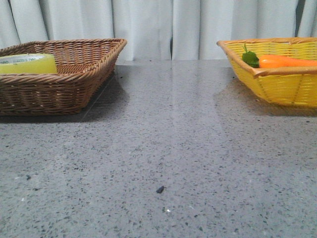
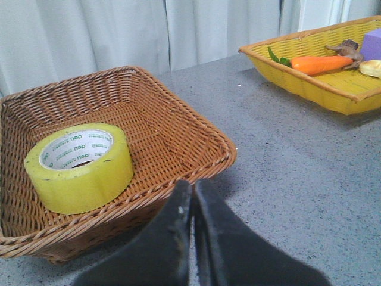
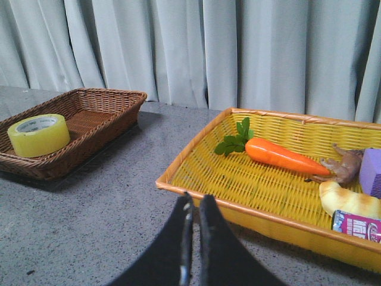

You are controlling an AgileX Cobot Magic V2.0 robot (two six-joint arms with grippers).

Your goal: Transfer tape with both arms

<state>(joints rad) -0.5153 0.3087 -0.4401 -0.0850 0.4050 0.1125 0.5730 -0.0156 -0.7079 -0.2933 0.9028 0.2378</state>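
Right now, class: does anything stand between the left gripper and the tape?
Only the brown basket's near woven wall. The tape lies flat inside it, and the shut left gripper sits outside that rim.

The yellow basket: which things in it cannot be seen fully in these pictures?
- Front view: the yellow basket wall hides all but the carrot, itself cut by the edge.
- Left wrist view: purple block cut by the edge.
- Right wrist view: small packet, print too small to read; the edge cuts it.

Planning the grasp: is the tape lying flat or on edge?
Flat: the tape rests in the brown basket, core hole facing up.
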